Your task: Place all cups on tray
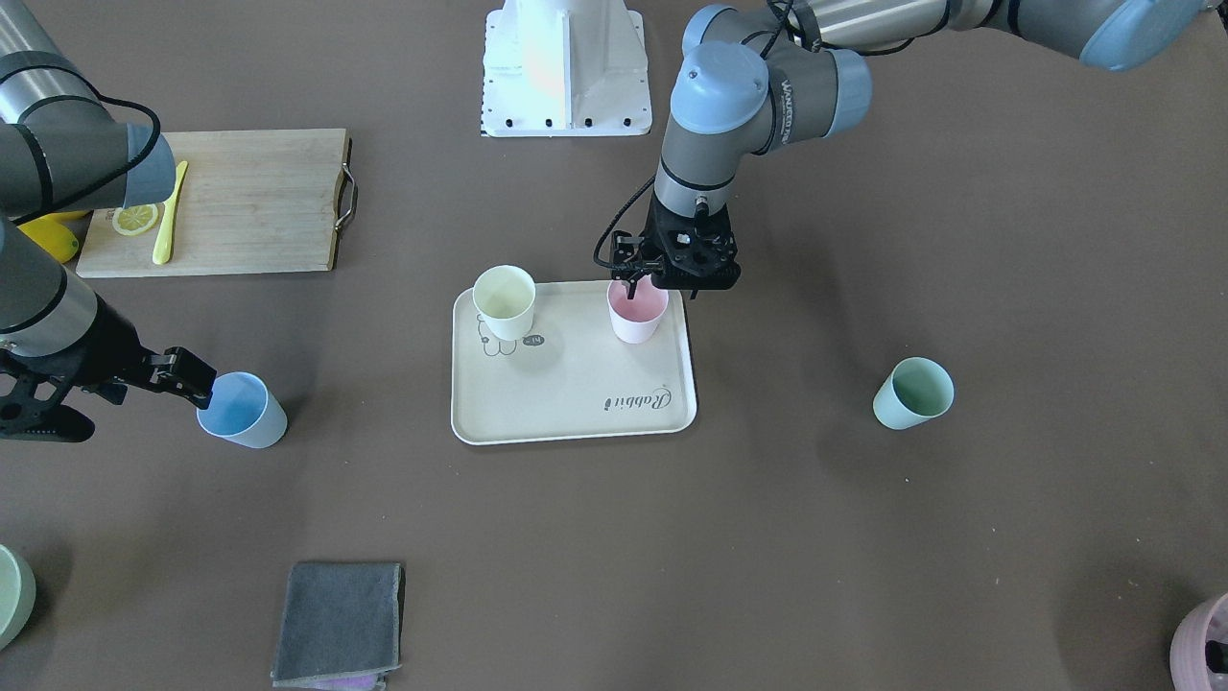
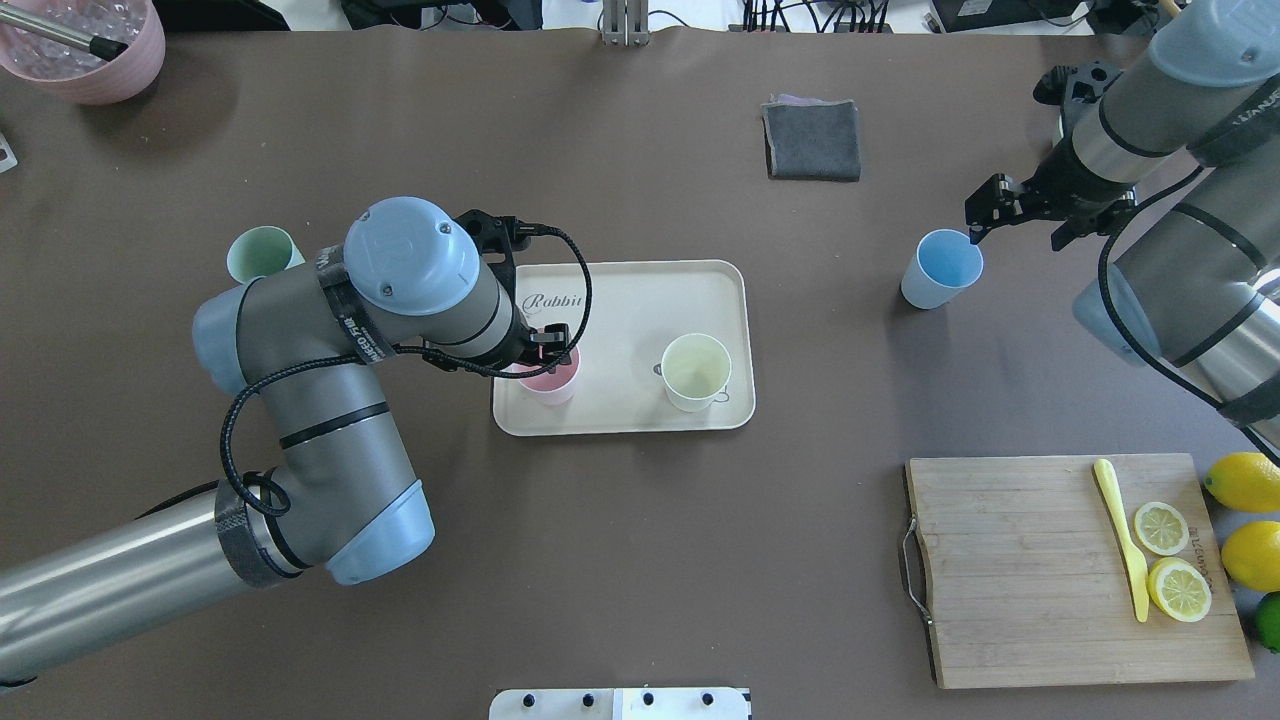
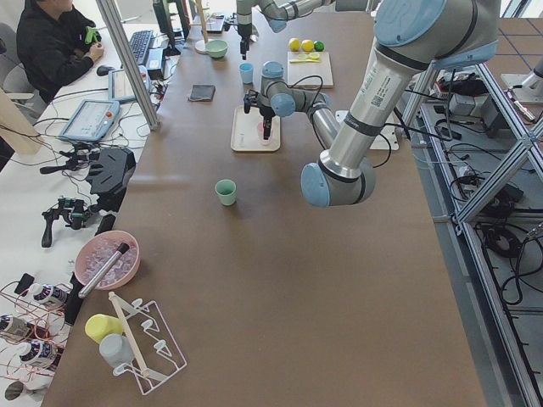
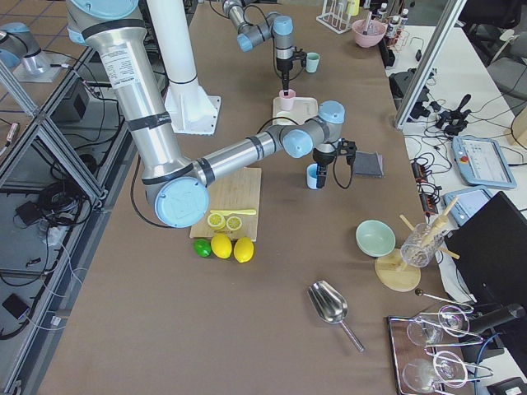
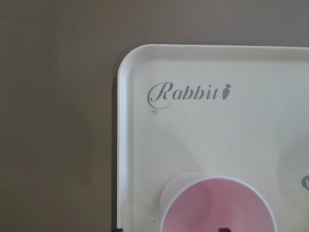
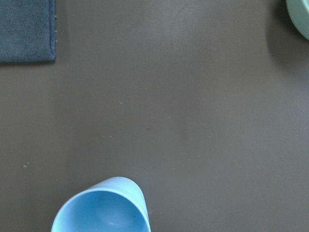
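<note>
Counting cups for you: two of four are on the tray (image 1: 576, 413), which sits at the centre of the front-facing frame. On it, the yellow cup (image 1: 504, 300) stands upright at the upper left corner and the pink cup (image 1: 637, 312) stands upright near the upper right corner.

Over the pink cup's rim hangs the left gripper (image 1: 633, 285). In its wrist view the tips show apart, one inside the cup and one outside the wall, so I read it as released with the cup set down.

At the left of the frame the blue cup (image 1: 242, 410) is on the desk, well apart from the tray. At its rim is the right gripper (image 1: 199, 386); it is open and does not yet grip the wall.

At the right of the frame the green cup (image 1: 912, 393) stands alone on the desk, with no gripper near.

Judgement: half done. Left for you: the blue cup, likely next, then the green cup. Bare room for both shows on the tray's lower half.
</note>
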